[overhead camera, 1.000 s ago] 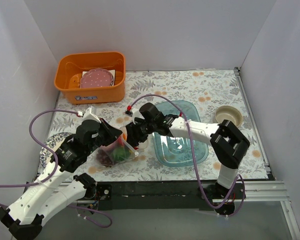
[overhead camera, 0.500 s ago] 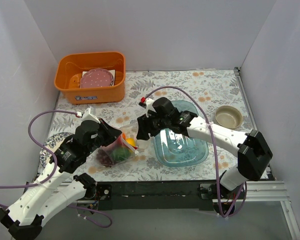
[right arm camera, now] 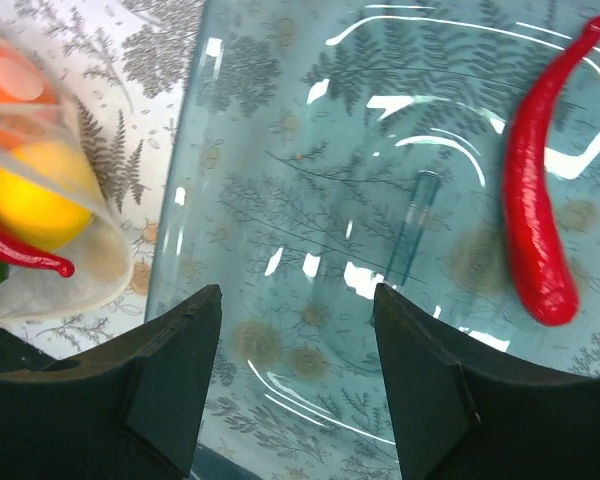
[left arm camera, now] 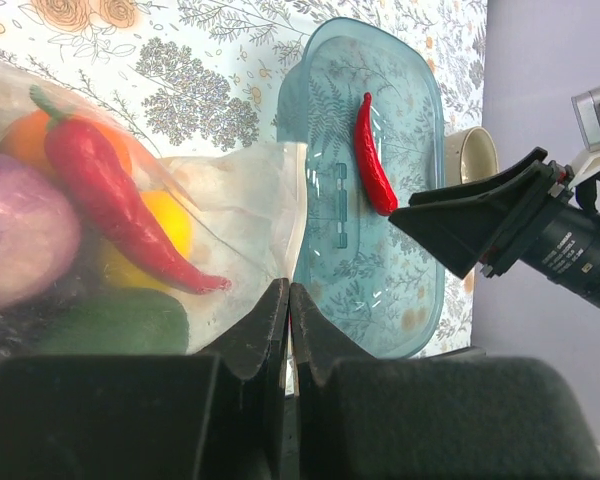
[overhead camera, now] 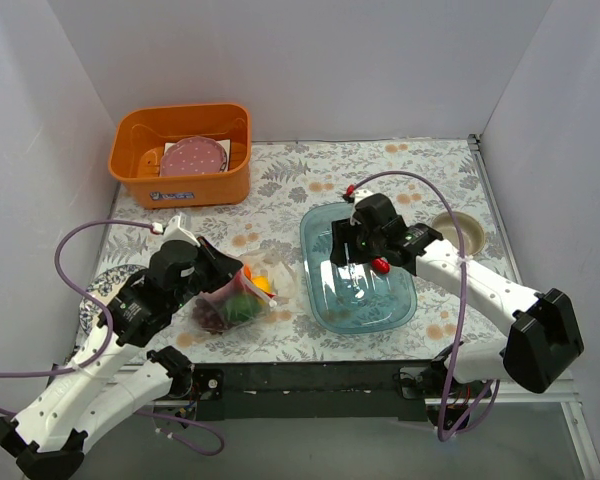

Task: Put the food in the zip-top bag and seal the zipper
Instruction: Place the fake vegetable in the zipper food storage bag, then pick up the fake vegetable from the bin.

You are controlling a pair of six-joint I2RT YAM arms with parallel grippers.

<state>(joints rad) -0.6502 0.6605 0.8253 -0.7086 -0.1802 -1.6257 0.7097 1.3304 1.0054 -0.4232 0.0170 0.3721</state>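
Loading is the step in hand: the right gripper (right arm camera: 294,325) hangs spread wide and empty over the tray (right arm camera: 310,200), whose only content is a chili (right arm camera: 535,200) ahead and right of its fingers. The next move calls for shifting that way, dropping, and pinching it mid-length. The left gripper (left arm camera: 288,292) is clamped tight, seemingly on the bag (left arm camera: 245,200) lip, and just ahead the bag holds a second chili (left arm camera: 110,200), orange (left arm camera: 20,140), lemon (left arm camera: 170,225), green fruit (left arm camera: 110,320) and purple piece (left arm camera: 20,240).
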